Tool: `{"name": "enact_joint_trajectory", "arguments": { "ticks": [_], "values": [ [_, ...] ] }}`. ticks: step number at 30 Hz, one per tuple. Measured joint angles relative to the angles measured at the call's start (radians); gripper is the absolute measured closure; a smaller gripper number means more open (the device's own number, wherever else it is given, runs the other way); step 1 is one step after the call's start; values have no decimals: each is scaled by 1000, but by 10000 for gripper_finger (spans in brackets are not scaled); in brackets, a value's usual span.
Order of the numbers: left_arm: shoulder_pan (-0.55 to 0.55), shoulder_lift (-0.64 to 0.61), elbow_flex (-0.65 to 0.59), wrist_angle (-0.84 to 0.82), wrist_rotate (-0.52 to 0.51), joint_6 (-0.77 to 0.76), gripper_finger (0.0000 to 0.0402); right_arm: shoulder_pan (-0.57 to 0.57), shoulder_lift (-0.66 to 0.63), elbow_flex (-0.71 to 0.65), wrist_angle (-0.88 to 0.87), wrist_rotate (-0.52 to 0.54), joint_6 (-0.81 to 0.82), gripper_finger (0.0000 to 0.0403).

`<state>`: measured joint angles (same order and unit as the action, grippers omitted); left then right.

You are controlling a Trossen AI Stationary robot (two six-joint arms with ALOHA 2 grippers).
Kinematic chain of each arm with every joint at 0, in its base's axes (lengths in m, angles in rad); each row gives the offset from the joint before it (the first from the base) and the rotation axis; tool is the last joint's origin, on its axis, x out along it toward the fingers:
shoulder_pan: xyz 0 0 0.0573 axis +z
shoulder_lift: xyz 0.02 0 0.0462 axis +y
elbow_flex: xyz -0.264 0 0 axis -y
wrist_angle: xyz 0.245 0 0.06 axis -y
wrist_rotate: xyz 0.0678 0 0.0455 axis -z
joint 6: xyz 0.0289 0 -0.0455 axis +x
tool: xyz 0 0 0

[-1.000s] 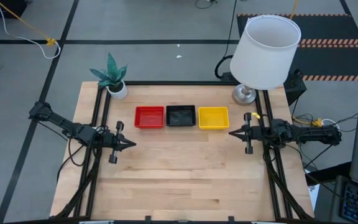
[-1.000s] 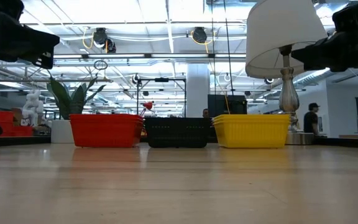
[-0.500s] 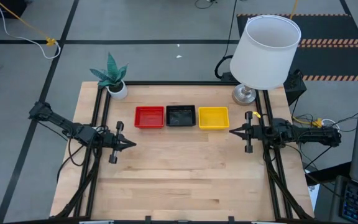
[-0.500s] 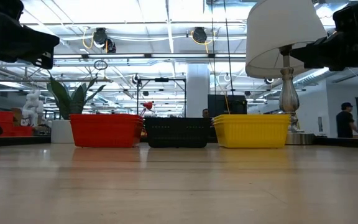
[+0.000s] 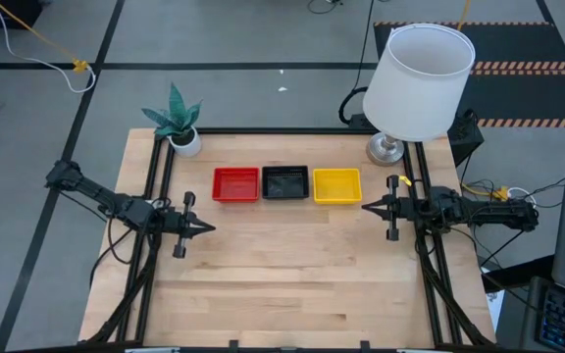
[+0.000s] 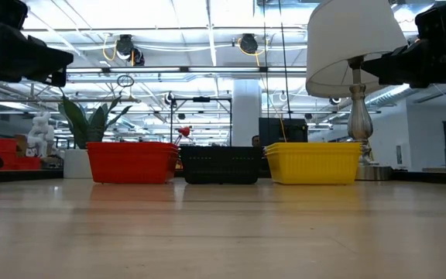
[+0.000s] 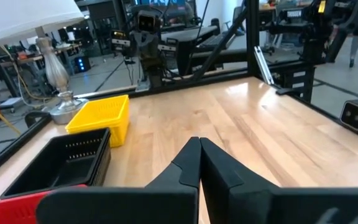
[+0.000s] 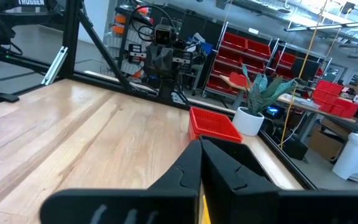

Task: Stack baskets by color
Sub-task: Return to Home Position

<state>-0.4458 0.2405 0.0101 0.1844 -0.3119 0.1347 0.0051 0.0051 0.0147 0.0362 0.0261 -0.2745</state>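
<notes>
Three baskets stand in a row on the table toward its far edge: a red one (image 5: 235,183) (image 6: 132,162), a black one (image 5: 285,182) (image 6: 221,165) and a yellow one (image 5: 336,184) (image 6: 313,163), each resting on its base; how many baskets are in each, I cannot tell. My left gripper (image 5: 210,226) (image 7: 199,142) hovers shut at the table's left side, nearer than the red basket. My right gripper (image 5: 365,207) (image 8: 200,143) hovers shut at the right side, just right of the yellow basket. Neither holds anything.
A white lampshade on a metal lamp (image 5: 418,80) stands at the table's far right corner. A potted green plant (image 5: 177,123) stands at the far left corner. Black frame rails (image 5: 155,176) run along the table's left and right sides. Bare wood (image 5: 292,275) lies nearer than the baskets.
</notes>
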Motion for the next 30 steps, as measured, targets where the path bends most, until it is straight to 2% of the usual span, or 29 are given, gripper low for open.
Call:
{"name": "enact_joint_trajectory", "arguments": {
  "ticks": [8,17,25,30],
  "values": [
    [5,-70,0,-15,18,56,398,0,0,0,1,0,0,403],
    [118,-240,1,-129,162,105,398,0,0,0,2,-1,0,403],
    [283,-236,2,-159,308,94,397,0,0,0,2,-2,0,403],
    [340,-236,1,-158,420,51,398,0,0,0,2,-2,0,403]
  ]
}}
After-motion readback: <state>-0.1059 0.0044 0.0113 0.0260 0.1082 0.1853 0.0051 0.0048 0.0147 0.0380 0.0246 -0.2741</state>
